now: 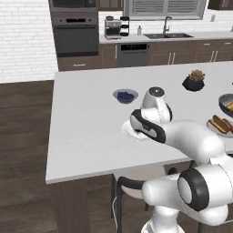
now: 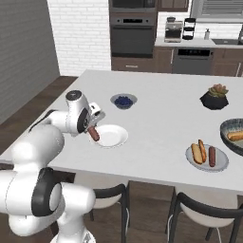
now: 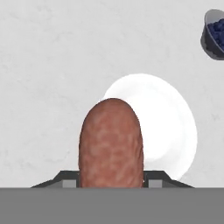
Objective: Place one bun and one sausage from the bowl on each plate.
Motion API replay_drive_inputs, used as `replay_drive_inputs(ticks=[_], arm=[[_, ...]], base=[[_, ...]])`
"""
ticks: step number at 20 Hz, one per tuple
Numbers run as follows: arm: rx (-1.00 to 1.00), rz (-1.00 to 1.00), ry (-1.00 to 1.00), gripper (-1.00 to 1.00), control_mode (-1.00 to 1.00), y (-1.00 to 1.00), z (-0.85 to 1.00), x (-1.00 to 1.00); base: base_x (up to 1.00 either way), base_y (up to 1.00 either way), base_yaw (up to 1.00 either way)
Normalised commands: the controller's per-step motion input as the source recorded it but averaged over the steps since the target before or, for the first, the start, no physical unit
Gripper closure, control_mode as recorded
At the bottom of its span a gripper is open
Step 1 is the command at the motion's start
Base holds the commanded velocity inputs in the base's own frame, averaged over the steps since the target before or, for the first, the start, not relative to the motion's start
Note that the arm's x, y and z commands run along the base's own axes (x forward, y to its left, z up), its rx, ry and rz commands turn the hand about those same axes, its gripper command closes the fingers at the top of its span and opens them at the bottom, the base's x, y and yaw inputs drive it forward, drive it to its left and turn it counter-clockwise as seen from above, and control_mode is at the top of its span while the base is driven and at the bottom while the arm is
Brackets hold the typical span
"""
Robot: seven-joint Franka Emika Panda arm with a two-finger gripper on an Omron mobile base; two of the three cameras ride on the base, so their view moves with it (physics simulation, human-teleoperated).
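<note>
Sausage (image 2: 93, 133) is pinched in your claw (image 2: 92, 129), hanging just over the near-left rim of the empty white plate (image 2: 113, 135) on the table (image 2: 156, 104). Your other plate (image 2: 207, 163) already carries a bun and sausage, beside the wide dark bowl (image 2: 228, 129).

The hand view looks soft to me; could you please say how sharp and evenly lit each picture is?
Hand view: sausage close and blurry, white plate washed out, nearly shadowless. Right base view: crisp, even light, the hand holding the sausage. Left base view: equally flat, no glare.
</note>
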Motion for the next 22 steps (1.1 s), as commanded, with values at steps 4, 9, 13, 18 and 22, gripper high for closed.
replay_drive_inputs(ticks=[4, 9, 13, 18, 22], arm=[[0.08, -0.31, 0.14, 1.0, -1.0, 0.0, -0.01, 1.0], [0.14, -0.43, 0.01, 1.0, -1.0, 0.01, -0.15, 0.84], [0.22, -0.59, 0.03, 1.0, -1.0, 0.0, -0.34, 0.06], [0.14, -0.54, 0.06, 1.0, -1.0, 0.0, -0.46, -0.37], [0.06, -0.13, 0.0, 1.0, -1.0, -0.09, -0.1, 0.2]], base=[[0.0, 0.0, 0.0], [0.0, 0.0, 0.0], [0.0, 0.0, 0.0], [0.0, 0.0, 0.0], [0.0, 0.0, 0.0]])
